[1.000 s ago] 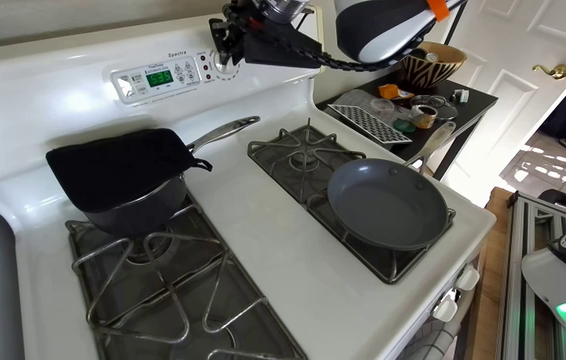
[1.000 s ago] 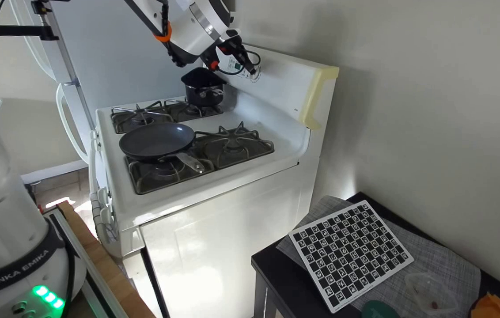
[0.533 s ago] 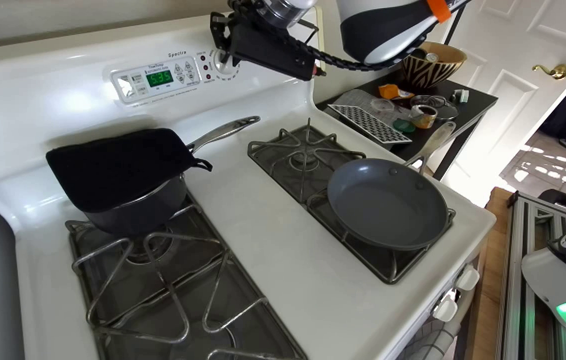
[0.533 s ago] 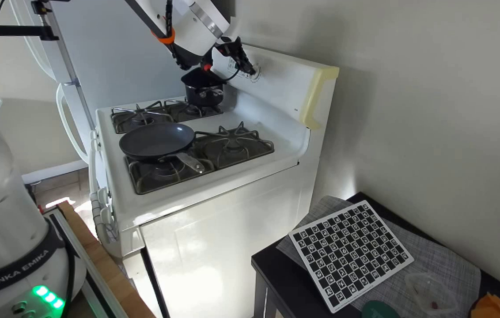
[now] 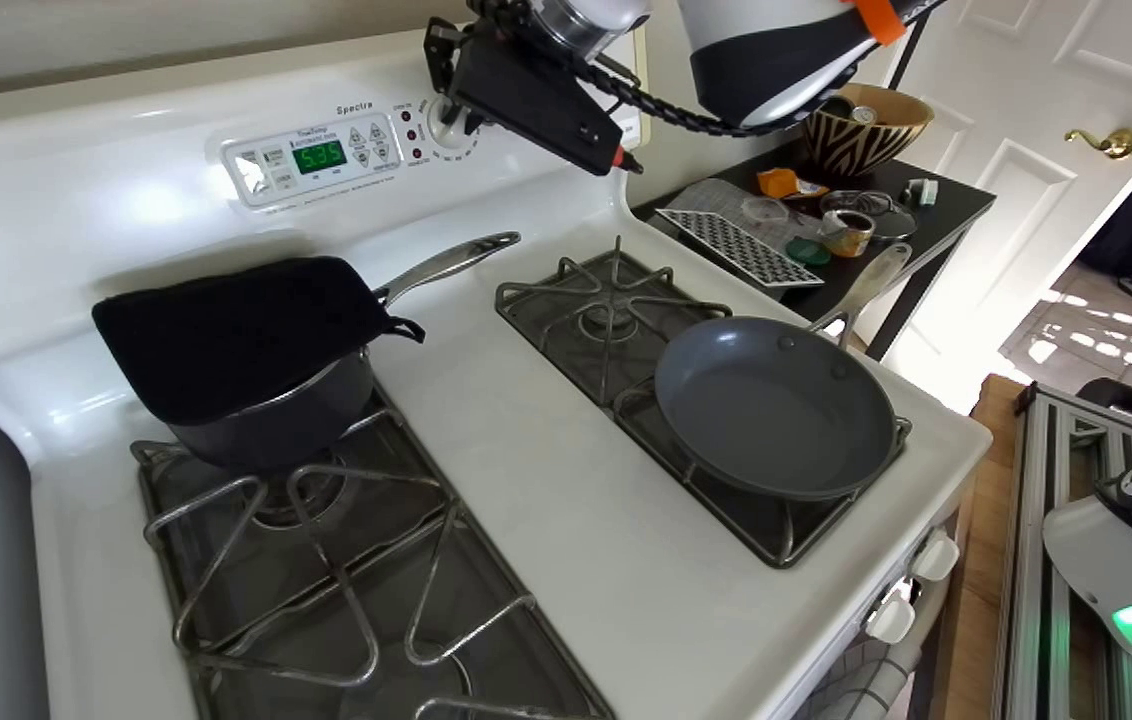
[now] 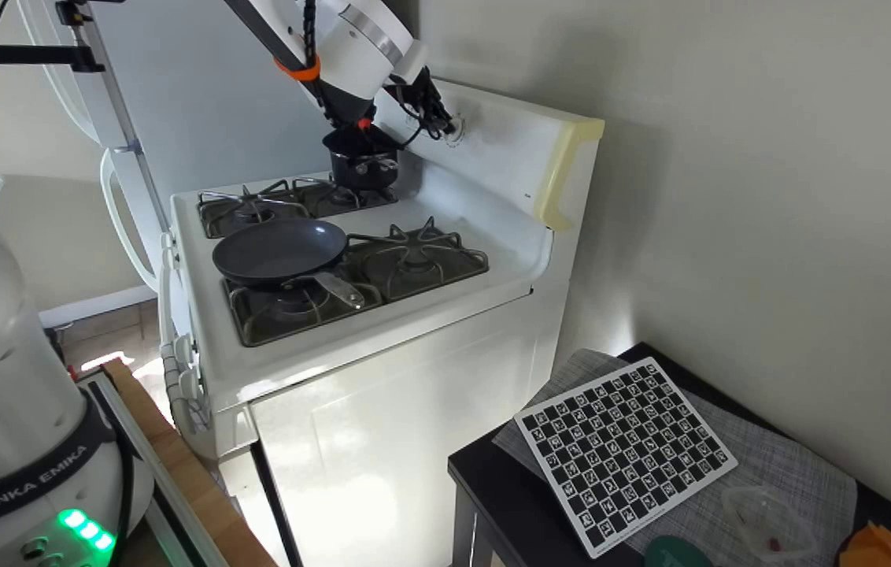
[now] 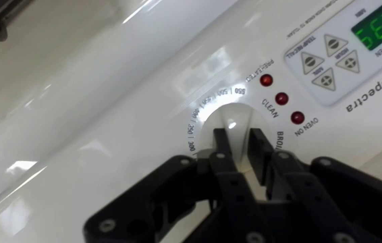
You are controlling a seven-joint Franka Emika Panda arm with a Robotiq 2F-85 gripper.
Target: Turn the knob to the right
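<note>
The white knob (image 7: 235,116) is on the stove's back panel, inside a ring of dark markings, in the wrist view. It also shows, partly covered by my fingers, in both exterior views (image 5: 439,130) (image 6: 458,126). My gripper (image 7: 238,132) comes in from the bottom of the wrist view. Its black finger pads (image 7: 259,141) stand one on each side of the knob's raised ridge. The left pad touches the ridge and the right pad lies close against it. The gripper is shut on the knob. The lower part of the dial is hidden behind the fingers.
The green display (image 5: 319,156) and red lights (image 7: 281,98) sit beside the knob. Below are a pot (image 5: 271,415) covered by black cloth (image 5: 236,320) and a grey frying pan (image 5: 776,405) on the burners. The stove's back panel (image 5: 546,165) stands close behind the fingers.
My wrist has rolled steadily, its black housing swinging downward in an exterior view, while the fingers have stayed at the knob. The pot and pan have not moved.
</note>
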